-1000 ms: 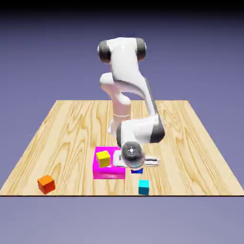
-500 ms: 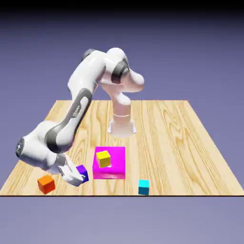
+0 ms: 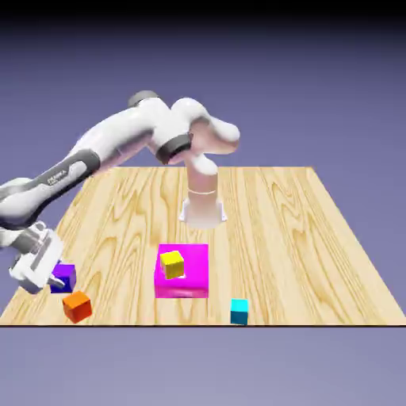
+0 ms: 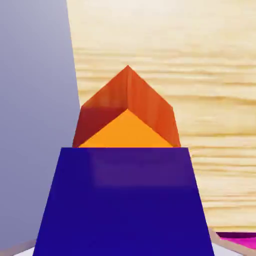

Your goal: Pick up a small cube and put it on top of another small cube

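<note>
My gripper is shut on the small purple cube near the table's front corner at the exterior view's left. It holds the cube a little above and behind the small orange cube, which rests on the wood. In the hand view the purple cube fills the lower half and hides my fingertips. The orange cube shows just beyond it, turned corner-on.
A yellow cube sits on a large flat magenta block mid-table. A cyan cube lies near the front edge. The table's front edge runs close to my hand, and the backdrop shows past it in the hand view.
The arm has swung from beside the magenta block toward the exterior view's left, carrying the purple cube. It now hangs close above and behind the orange cube.
</note>
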`<state>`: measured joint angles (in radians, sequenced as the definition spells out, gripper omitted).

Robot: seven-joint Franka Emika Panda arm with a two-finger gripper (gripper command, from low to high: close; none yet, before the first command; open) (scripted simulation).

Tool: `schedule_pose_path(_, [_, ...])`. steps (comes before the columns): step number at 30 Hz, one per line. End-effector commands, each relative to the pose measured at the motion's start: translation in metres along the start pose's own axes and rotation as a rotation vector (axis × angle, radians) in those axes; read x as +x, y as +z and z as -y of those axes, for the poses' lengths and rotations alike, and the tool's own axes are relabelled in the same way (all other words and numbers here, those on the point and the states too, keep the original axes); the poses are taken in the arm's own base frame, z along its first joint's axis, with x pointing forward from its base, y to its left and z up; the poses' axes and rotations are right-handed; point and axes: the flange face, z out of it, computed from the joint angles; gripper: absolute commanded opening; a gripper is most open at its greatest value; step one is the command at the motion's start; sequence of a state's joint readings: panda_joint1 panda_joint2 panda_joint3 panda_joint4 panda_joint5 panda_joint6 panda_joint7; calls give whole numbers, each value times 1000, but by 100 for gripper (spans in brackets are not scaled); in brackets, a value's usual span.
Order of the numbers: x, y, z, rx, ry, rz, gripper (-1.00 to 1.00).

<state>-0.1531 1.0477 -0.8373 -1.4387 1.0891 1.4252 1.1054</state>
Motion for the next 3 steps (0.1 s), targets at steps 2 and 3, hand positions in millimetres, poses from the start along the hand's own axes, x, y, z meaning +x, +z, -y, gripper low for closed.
schedule_pose_path(2, [0,0,0,-1,0,-1,100])
schedule_pose_path(3, [-3,-19,-2,-1,-1,0,100])
